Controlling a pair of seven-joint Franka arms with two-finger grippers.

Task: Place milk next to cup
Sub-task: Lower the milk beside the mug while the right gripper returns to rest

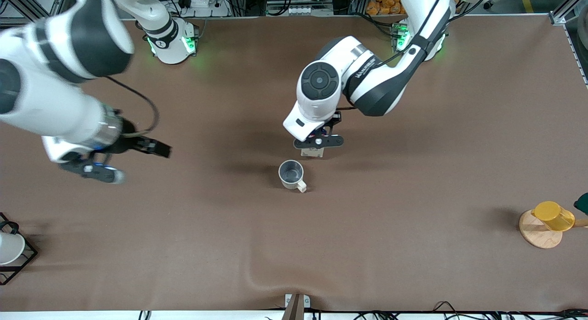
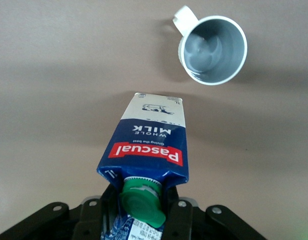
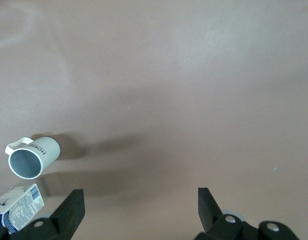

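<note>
Left gripper (image 2: 136,220), milk (image 2: 146,145) beside cup (image 2: 214,50)

The milk (image 2: 148,145) is a dark blue carton with a red label band in white lettering, a white lower part and a green cap (image 2: 142,200). The cup (image 1: 291,175) is pale grey-white outside, grey inside. The table (image 1: 413,173) is plain brown. A yellow cup (image 1: 553,216) sits on a light wooden disc (image 1: 537,232).

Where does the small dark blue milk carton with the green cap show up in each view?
Front view: small dark blue milk carton, mostly hidden under the left claw.
Left wrist view: centre, in that claw.
Right wrist view: corner.
Shared landmark: pale grey mug beside it.
</note>
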